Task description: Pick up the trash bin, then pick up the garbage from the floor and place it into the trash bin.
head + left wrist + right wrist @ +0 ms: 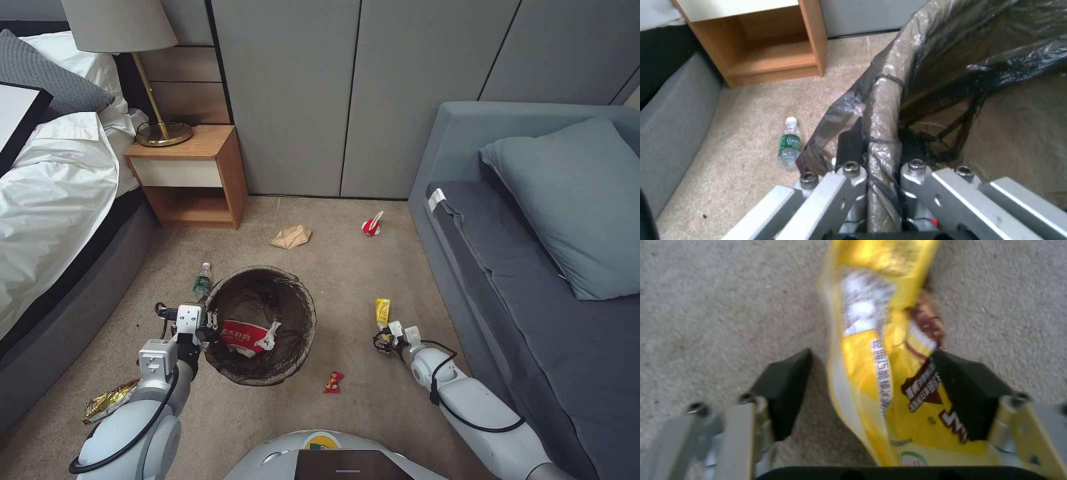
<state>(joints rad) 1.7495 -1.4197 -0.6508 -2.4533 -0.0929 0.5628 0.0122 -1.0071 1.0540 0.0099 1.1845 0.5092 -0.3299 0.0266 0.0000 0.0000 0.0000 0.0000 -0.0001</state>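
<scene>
Left end effector [876,173] clamped on trash bin [263,293] rim; right end effector [871,396] apart, straddling yellow wrapper [889,350].

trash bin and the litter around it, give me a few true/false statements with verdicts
1. The left gripper is shut on the trash bin rim. True.
2. The bin is empty. False: a red-and-white cup lies inside.
3. The right gripper has its fingers open around the yellow wrapper. True.
4. The bottle stands on the nightstand. False: it lies on the carpet beside the bin.
5. The tan paper bag is in the bin. False: it is on the floor.
</scene>
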